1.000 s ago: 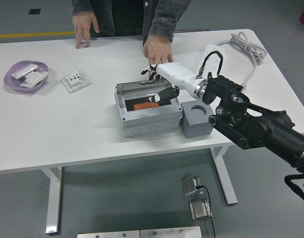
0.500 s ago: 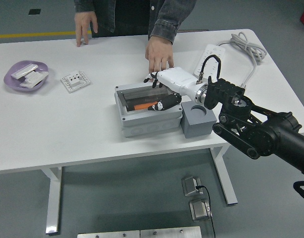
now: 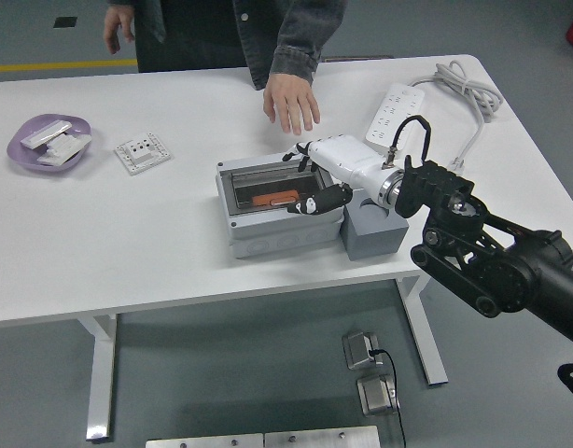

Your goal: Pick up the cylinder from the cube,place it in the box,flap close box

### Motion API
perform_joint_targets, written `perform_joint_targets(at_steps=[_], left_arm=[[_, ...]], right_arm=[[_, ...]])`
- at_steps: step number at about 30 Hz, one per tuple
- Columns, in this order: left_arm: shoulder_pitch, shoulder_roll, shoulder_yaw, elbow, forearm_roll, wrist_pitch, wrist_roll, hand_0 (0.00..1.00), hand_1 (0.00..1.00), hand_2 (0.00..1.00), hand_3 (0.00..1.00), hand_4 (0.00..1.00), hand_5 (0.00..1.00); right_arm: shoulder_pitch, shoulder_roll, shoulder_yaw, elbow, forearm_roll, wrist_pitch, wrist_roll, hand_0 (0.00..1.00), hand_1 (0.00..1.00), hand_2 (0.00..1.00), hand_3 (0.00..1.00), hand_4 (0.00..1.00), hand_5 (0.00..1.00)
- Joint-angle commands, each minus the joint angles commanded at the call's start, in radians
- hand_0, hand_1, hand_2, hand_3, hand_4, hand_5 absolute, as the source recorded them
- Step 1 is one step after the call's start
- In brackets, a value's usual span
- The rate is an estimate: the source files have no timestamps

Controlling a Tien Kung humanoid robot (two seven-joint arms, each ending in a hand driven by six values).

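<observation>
The grey box (image 3: 279, 227) stands closed in the middle of the table. The orange cylinder (image 3: 274, 198) lies inside it. Its clear lid (image 3: 258, 169) is down over the opening. My right hand (image 3: 302, 182), white with black fingers, hangs over the box's right end, fingers spread and holding nothing; the thumb (image 3: 316, 203) is over the near rim. The grey cube (image 3: 372, 235) stands right of the box, partly hidden by my wrist. A person's hand (image 3: 291, 99) hovers over the table behind the box, apart from it.
A purple dish (image 3: 48, 142) with white parts sits at the far left, a white socket plate (image 3: 142, 152) beside it. A white power strip (image 3: 394, 108) and its coiled cable (image 3: 464, 82) lie at the back right. The person's other hand (image 3: 117, 24) is at the top edge.
The cylinder now lies free in the box. My right hand has drawn back slightly to the right. The person's hand left the box's back rim, and the person stepped left.
</observation>
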Motion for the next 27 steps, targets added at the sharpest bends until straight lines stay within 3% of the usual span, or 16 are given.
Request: perform_joint_targets(at_steps=[5, 9, 14, 20, 27], left_arm=[[0.021, -0.002, 0.046, 0.000, -0.055, 0.007, 0.009, 0.654, 0.646, 0.573, 0.665, 0.665, 0.184], [0.039, -0.003, 0.089, 0.000, -0.102, 0.014, 0.018, 0.654, 0.646, 0.573, 0.665, 0.665, 0.183], [0.046, -0.006, 0.104, 0.000, -0.121, 0.020, 0.021, 0.654, 0.646, 0.573, 0.666, 0.666, 0.185], [0.047, -0.008, 0.113, 0.000, -0.127, 0.022, 0.024, 0.654, 0.647, 0.573, 0.666, 0.666, 0.187], [0.038, 0.008, 0.118, 0.000, -0.128, 0.021, 0.023, 0.654, 0.646, 0.572, 0.666, 0.667, 0.186]], right_arm=[[-0.124, -0.007, 0.161, 0.111, -0.015, 0.017, -0.012, 0.655, 0.582, 0.641, 0.821, 0.937, 0.466], [-0.237, 0.034, 0.308, 0.206, 0.033, 0.010, 0.003, 0.655, 0.581, 0.640, 0.817, 0.936, 0.465], [-0.381, 0.087, 0.478, 0.304, 0.146, -0.044, 0.080, 0.658, 0.578, 0.640, 0.806, 0.937, 0.469], [-0.527, 0.093, 0.611, 0.314, 0.294, -0.119, 0.182, 0.683, 0.586, 0.650, 0.815, 0.939, 0.485], [-0.639, 0.103, 0.653, 0.329, 0.371, -0.149, 0.218, 0.684, 0.595, 0.653, 0.802, 0.939, 0.490]])
